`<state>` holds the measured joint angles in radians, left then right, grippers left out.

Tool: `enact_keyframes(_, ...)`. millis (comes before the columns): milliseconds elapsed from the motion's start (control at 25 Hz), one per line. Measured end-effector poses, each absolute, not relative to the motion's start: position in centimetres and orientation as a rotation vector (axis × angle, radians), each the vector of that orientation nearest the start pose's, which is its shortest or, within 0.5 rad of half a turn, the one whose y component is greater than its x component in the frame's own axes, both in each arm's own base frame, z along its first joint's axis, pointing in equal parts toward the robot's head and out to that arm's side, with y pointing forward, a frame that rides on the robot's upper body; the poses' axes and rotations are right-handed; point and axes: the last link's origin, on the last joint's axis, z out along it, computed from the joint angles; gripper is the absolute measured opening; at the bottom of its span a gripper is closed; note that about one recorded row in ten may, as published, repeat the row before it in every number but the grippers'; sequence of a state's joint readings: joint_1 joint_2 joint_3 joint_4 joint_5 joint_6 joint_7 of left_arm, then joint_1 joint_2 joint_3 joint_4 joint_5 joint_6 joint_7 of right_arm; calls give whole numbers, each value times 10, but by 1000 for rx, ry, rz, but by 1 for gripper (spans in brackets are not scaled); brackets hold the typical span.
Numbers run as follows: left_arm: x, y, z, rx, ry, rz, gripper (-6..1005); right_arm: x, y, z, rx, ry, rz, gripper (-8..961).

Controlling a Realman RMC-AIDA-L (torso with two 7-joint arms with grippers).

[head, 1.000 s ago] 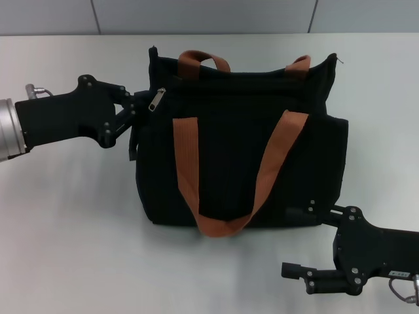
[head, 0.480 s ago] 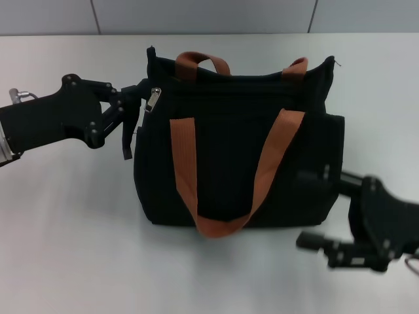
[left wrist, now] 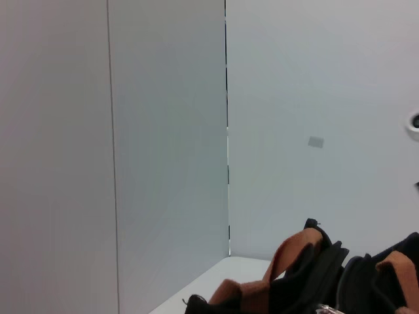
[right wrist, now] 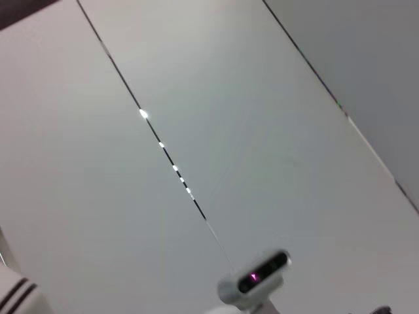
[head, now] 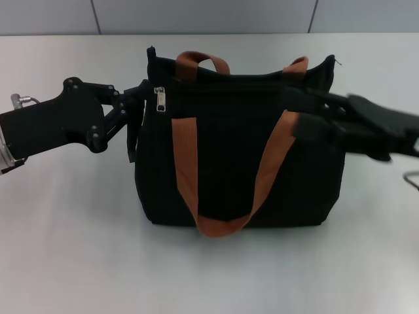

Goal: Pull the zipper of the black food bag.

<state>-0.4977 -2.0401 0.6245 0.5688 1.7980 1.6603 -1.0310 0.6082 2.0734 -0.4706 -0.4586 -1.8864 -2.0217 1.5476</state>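
Note:
The black food bag [head: 229, 163] stands on the white table, orange-brown strap handles [head: 186, 170] hanging down its front. The silver zipper [head: 159, 98] pull hangs at the bag's upper left corner. My left gripper [head: 136, 104] is at that corner's outer edge, just left of the pull, shut on the bag's end fabric. My right gripper [head: 308, 112] is blurred in front of the bag's upper right part, its fingers apart with nothing between them. The left wrist view catches the bag's top [left wrist: 314, 281] and handles.
The white table [head: 72, 229] runs all around the bag, with grey wall panels [head: 196, 16] behind. A thin cable loop [head: 411, 178] lies at the right edge. The right wrist view holds wall panels and a small camera [right wrist: 255, 280].
My right gripper has swung up from the table's front right to the bag's upper right side. The left gripper has shifted slightly left, and the zipper pull now hangs straight down.

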Motion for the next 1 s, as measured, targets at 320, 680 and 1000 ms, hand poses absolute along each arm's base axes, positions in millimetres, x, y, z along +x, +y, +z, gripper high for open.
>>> enact_keyframes(320,-260,325,25,-2563,-225,-926,22,177,337,8,-2902,950,1257,734)
enact_keyframes(680,-260,327,27,-2561,-222,-920,23,141,364,2,-2971,999,1056,672)
enact_keyframes(1000,-260,325,27,-2554,-228,-934,23,119,376,1,-2987,1222,837,500)
